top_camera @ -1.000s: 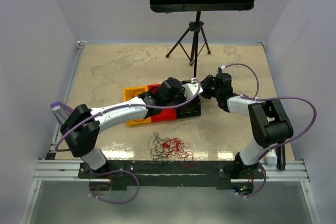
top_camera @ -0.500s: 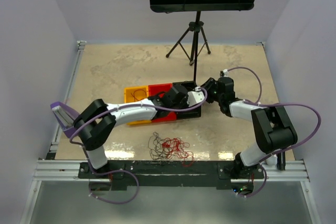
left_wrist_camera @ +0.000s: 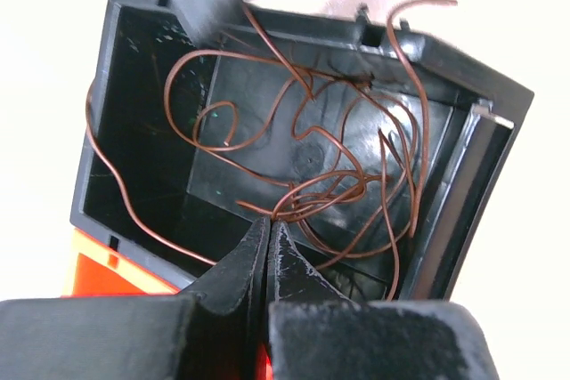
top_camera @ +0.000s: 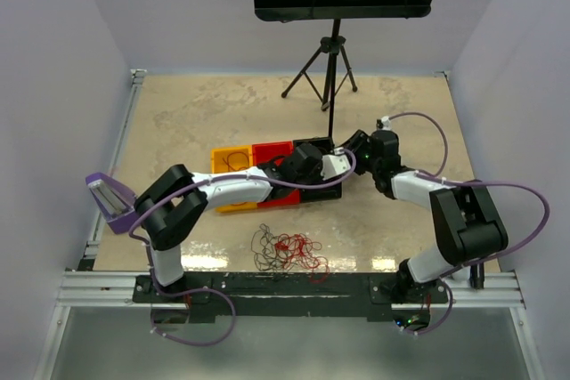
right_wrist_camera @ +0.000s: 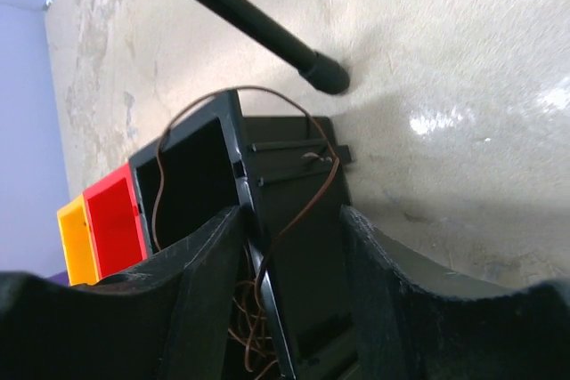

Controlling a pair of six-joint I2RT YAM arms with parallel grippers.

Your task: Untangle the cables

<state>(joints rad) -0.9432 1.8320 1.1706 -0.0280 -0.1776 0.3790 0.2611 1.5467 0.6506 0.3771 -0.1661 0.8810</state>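
Brown cable [left_wrist_camera: 331, 186], thin & curly, in blk bin [left_wrist_camera: 134, 131]; L jaws closed, R jaws apart.

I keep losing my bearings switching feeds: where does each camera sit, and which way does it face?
Top external: high behind the bases, looking down on table, left arm, right arm, cable tangle.
Left wrist: looks into the black bin at brown wire; left gripper shut.
Right wrist: looks along that bin toward a stand foot; right gripper open.
Shared: both wrist views show bin and wire.
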